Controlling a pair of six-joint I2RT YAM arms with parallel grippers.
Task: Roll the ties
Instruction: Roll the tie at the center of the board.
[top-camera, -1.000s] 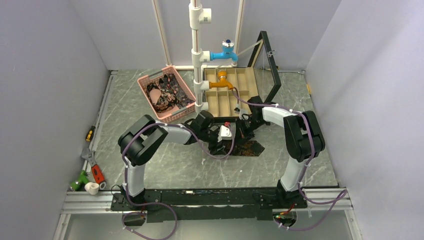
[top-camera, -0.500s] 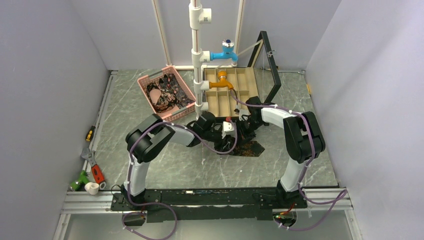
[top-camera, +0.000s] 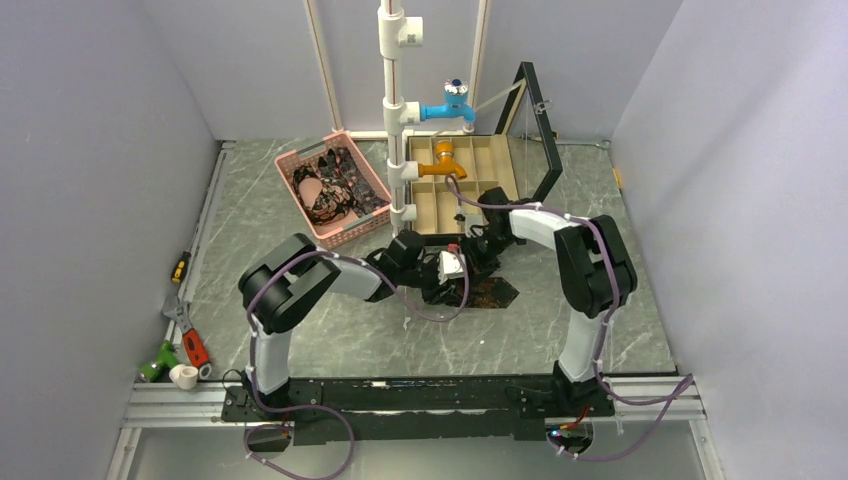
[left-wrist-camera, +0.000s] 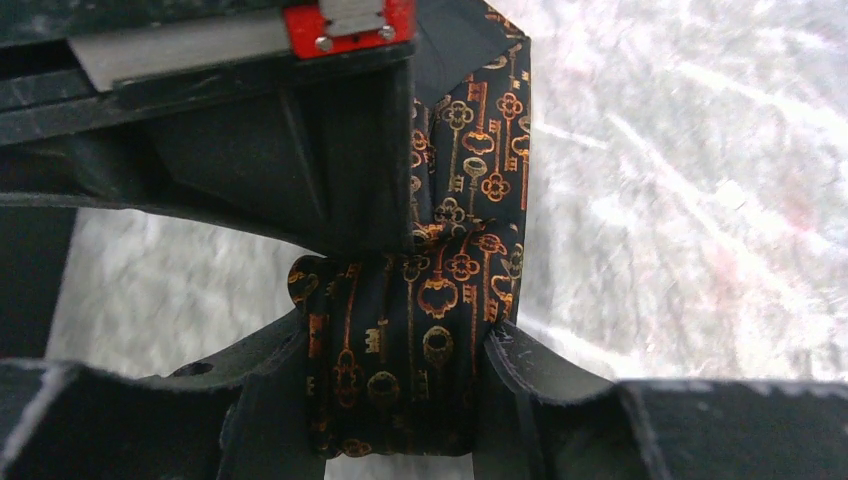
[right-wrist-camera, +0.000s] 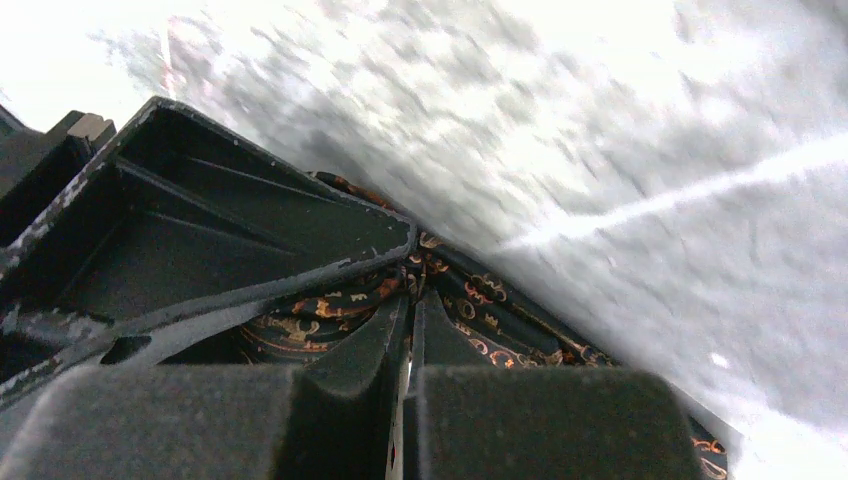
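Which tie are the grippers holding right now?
The black tie with orange keys, partly rolled, held by the left gripper and right gripper on the table. The other ties lie in the pink basket, untouched.

A: State of right gripper (right-wrist-camera: 408, 335)?
B: Fingers pressed together, tips pinching a fold of the tie (right-wrist-camera: 490, 300), dark cloth with orange keys.
A: Left side?
B: A black triangular frame (right-wrist-camera: 230, 240) against the cloth, possibly the other arm's finger. Marbled table (right-wrist-camera: 650, 120), blurred.
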